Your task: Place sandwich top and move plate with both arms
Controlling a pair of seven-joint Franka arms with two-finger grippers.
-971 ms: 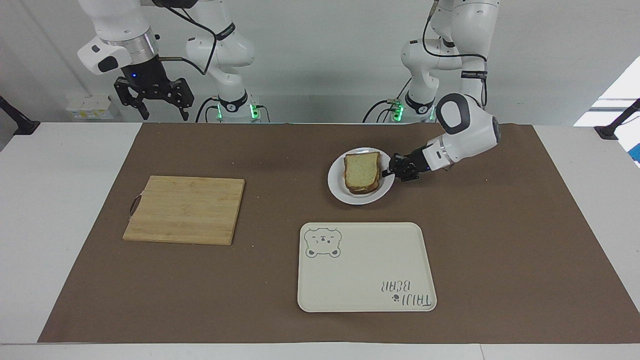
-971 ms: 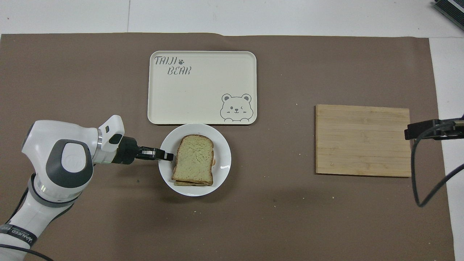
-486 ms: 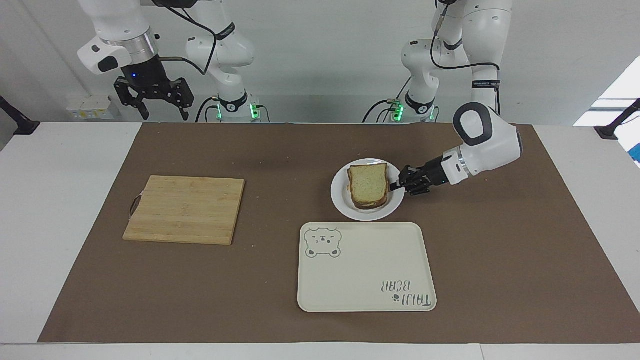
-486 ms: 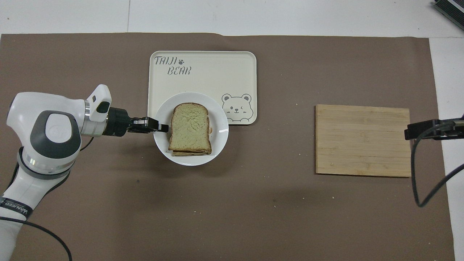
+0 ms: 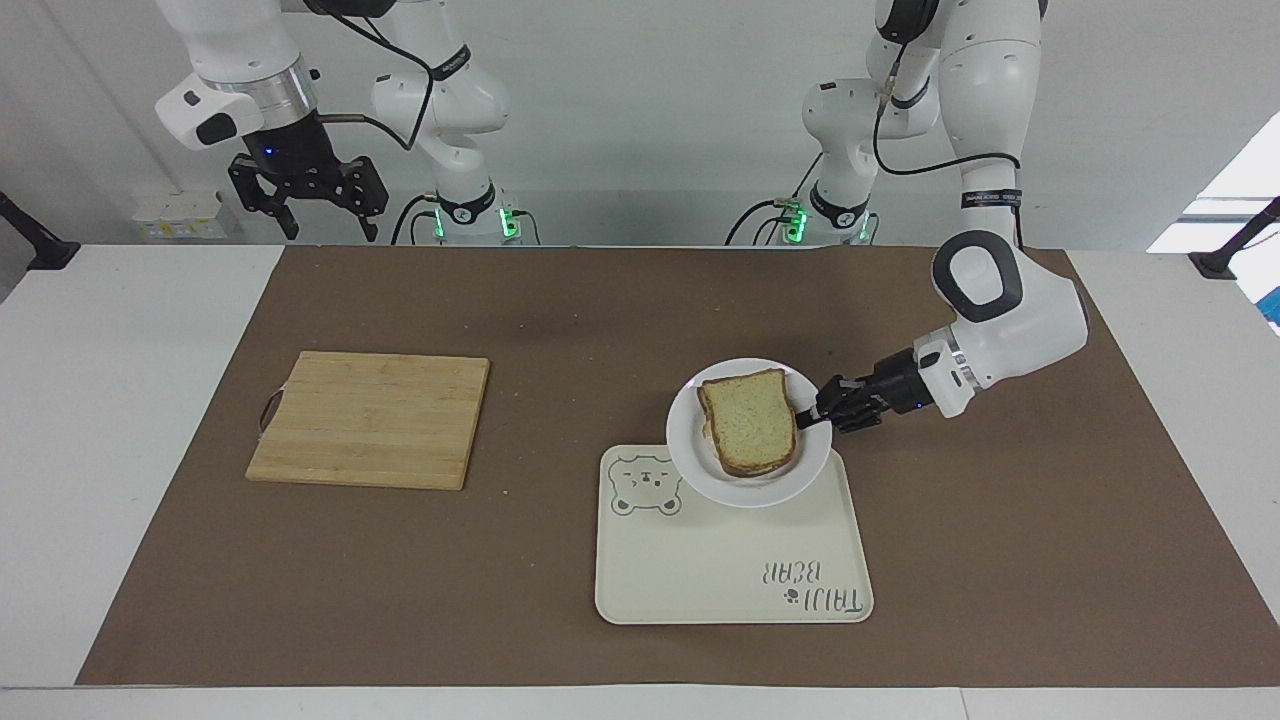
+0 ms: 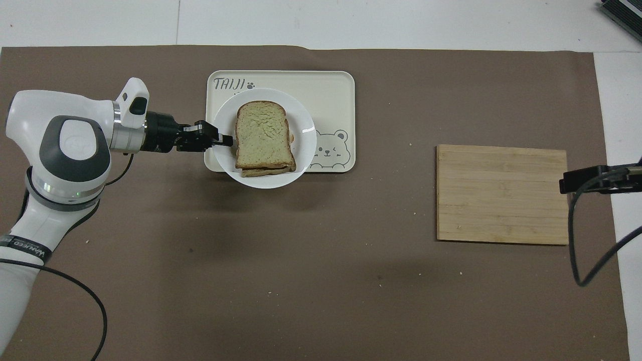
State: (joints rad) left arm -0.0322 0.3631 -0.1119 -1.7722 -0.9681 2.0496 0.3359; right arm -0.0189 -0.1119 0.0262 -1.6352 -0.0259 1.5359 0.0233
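Sandwich top [image 5: 748, 419] already sits on the stack; my left pincer [image 5: 815, 412], clenched on the plate [image 5: 812, 462] rim, carries it over the bear tray [image 5: 735, 585], not yet set down; my right pincer [image 5: 305, 195] waits released.

white wall [image 5: 640, 120], white table [image 5: 120, 420], brown mat [image 5: 560, 300]

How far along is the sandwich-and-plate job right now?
Done: the sandwich top sits on the stack on the plate. In hand: the left gripper, shut on the plate's rim, holds the plate over the bear tray, at its edge nearer the robots. Left: setting the plate down on the tray and letting go. The right gripper waits, open, raised near its base.
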